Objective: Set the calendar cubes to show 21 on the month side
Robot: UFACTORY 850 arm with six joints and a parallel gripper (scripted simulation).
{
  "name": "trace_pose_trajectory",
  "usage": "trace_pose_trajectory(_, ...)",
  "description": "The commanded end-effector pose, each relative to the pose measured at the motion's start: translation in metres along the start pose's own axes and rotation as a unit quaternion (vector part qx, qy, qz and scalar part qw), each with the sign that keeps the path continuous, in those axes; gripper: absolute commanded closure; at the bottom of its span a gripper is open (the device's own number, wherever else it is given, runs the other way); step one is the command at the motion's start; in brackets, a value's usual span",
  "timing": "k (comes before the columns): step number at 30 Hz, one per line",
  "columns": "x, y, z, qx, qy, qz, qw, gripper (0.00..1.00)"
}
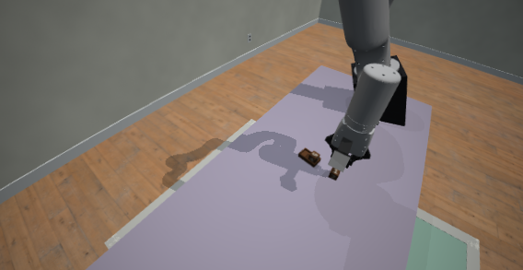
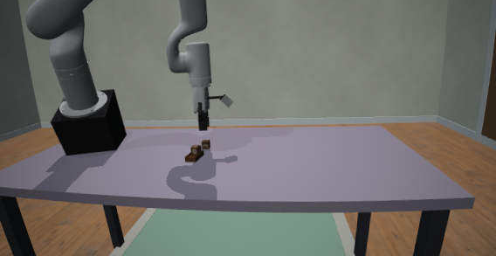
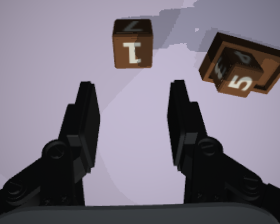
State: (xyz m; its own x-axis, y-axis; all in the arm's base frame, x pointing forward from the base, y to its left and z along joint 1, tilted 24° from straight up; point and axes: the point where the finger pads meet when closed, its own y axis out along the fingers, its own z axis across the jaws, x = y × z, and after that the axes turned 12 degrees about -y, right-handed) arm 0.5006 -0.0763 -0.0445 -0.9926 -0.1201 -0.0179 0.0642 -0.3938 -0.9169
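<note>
A loose brown cube stands on the purple table and shows a white 1 on its top face. It also shows in the top and exterior views. The brown tray lies to its right in the wrist view and holds the other cube, which shows a 5. The tray also shows in the top and exterior views. My gripper hangs above the table just short of the loose cube, pointing down. Its fingers are partly open with nothing between them. In the exterior view the gripper is well above the cube.
The arm's black base stands on the table's far left end. The arm's shadow falls across the table around the tray. A green mat lies on the floor below the table's front edge.
</note>
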Motion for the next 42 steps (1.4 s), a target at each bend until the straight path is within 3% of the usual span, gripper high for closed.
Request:
trace_pose_trajectory(1, -0.001, 0.005, 0.000, 0.000, 0.000, 0.001, 1.000, 0.53)
trace_pose_trajectory(28, 0.000, 0.039, 0.000, 0.000, 0.000, 0.001, 1.000, 0.53)
trace_pose_trajectory(42, 0.000, 0.045, 0.000, 0.000, 0.000, 0.001, 1.000, 0.53)
